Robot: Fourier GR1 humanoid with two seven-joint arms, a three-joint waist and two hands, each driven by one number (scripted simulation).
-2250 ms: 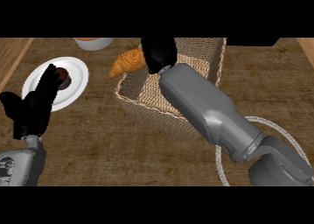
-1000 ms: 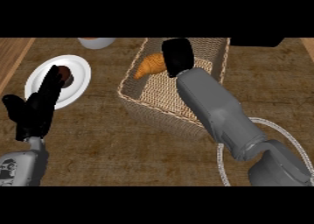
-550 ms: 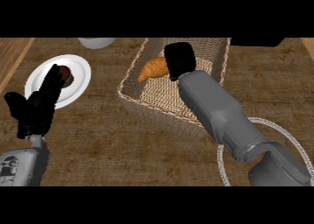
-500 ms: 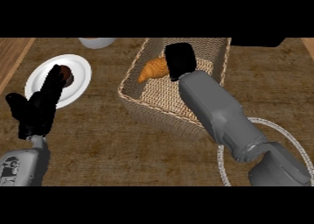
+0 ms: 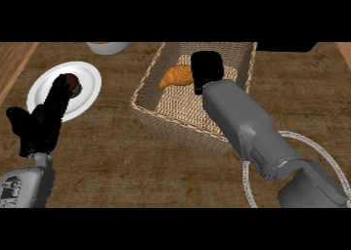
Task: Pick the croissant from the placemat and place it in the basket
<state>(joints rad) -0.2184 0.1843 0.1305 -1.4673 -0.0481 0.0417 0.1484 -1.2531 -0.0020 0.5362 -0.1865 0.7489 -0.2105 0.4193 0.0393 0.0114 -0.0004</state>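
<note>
The golden croissant [image 5: 176,76] is held inside the woven basket [image 5: 150,106], near its far left corner. My right hand [image 5: 207,68] hovers over the basket's middle, its fingers curled around the croissant at their left side. The grey right forearm crosses the basket's near rim. The round placemat [image 5: 323,150], edged in white, lies at the lower right, partly under that arm. At the left, my left hand [image 5: 39,122] rests open, fingers up.
A white plate [image 5: 85,83] with a dark round piece of food [image 5: 73,81] sits left of the basket, partly behind my left hand. A white cup [image 5: 107,47] stands at the far edge. Lighter wood strips border the counter at both sides.
My right hand carried the croissant from the basket's left rim to over its inside. The croissant is still held over the basket by its curled fingers. The left hand barely moved.
</note>
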